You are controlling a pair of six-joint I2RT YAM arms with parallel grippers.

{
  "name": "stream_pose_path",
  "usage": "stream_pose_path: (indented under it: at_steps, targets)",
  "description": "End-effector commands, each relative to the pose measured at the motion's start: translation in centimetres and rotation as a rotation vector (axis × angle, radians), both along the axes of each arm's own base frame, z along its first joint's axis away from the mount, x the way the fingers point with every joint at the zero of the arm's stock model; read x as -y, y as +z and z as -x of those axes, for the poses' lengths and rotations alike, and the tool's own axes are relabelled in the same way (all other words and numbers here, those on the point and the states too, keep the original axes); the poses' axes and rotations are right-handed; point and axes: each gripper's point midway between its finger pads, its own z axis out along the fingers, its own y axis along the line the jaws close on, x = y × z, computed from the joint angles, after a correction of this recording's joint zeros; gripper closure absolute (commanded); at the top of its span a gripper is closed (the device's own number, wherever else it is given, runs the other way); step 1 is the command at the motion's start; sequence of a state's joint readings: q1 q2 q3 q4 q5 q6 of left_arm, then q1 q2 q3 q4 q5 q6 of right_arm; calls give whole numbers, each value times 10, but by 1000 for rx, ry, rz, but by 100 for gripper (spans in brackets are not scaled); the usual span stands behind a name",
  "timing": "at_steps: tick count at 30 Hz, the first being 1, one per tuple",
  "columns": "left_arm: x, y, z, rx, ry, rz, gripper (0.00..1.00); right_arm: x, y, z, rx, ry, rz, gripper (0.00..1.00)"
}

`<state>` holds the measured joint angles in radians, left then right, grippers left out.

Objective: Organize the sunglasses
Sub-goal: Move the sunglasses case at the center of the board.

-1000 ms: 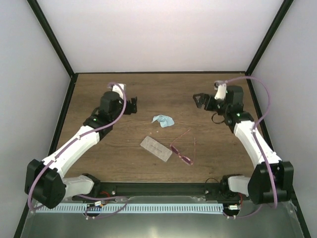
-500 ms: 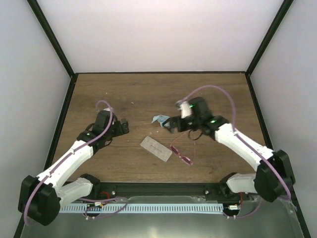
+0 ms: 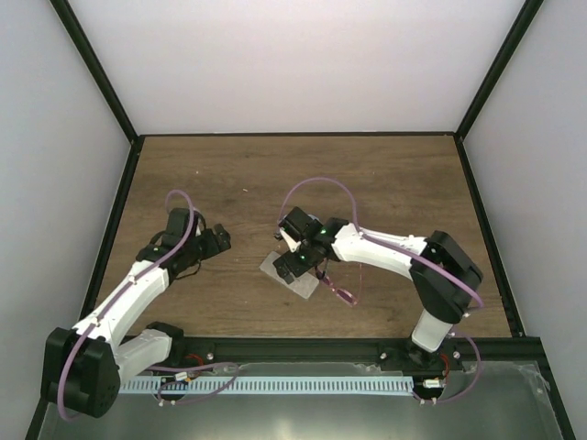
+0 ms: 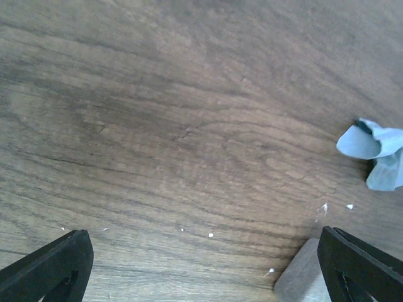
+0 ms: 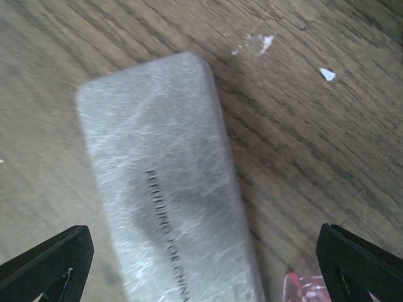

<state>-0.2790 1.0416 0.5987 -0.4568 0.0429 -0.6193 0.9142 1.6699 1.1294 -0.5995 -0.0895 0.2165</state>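
The sunglasses (image 3: 342, 292), thin-framed with pink lenses, lie unfolded on the wooden table just right of the grey case (image 3: 300, 283). My right gripper (image 3: 294, 261) hovers open directly over the case's far end. In the right wrist view the case (image 5: 170, 182) fills the space between the wide-apart fingers (image 5: 47, 264), with nothing gripped, and a pink lens corner (image 5: 306, 289) shows at the bottom. My left gripper (image 3: 218, 240) stands open above bare wood to the left of the case, holding nothing. Its view catches a corner of the case (image 4: 303, 281).
A small light blue cloth (image 4: 376, 153) lies crumpled beyond the case; in the top view my right arm covers it. White walls and black frame posts (image 3: 118, 206) bound the table on three sides. The arm bases and a rail (image 3: 293, 350) sit along the near edge.
My right gripper has swung in from the far right, past the cloth, and come down over the case. My left gripper has drawn back toward the near left. Both stayed open.
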Motion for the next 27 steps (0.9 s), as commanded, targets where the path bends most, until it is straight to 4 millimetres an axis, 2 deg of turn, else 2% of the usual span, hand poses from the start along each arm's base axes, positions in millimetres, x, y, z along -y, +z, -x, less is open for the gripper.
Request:
stream_pose_path:
  at_steps: [1,7,15,18,20,23,27]
  targets:
    - [-1,18,-2,-9,29,18,0,-3,-3,-11,55,58,62,0]
    - [-12,24,11,-16,88,10,0,-13,-4,-6,45,111,17,0]
    - [-8,19,16,-8,58,26,0,-27,-5,15,-9,124,-43,0]
    - [-7,10,18,-26,23,6,0,-25,-10,13,-12,94,-37,0]
    - [-7,6,20,-37,15,-3,0,-17,-24,8,-1,71,28,0]
    - [-3,9,21,-15,9,30,0,-8,-33,-2,42,42,83,0]
    - [-3,12,21,-20,13,37,0,-13,-38,-9,49,49,111,2]
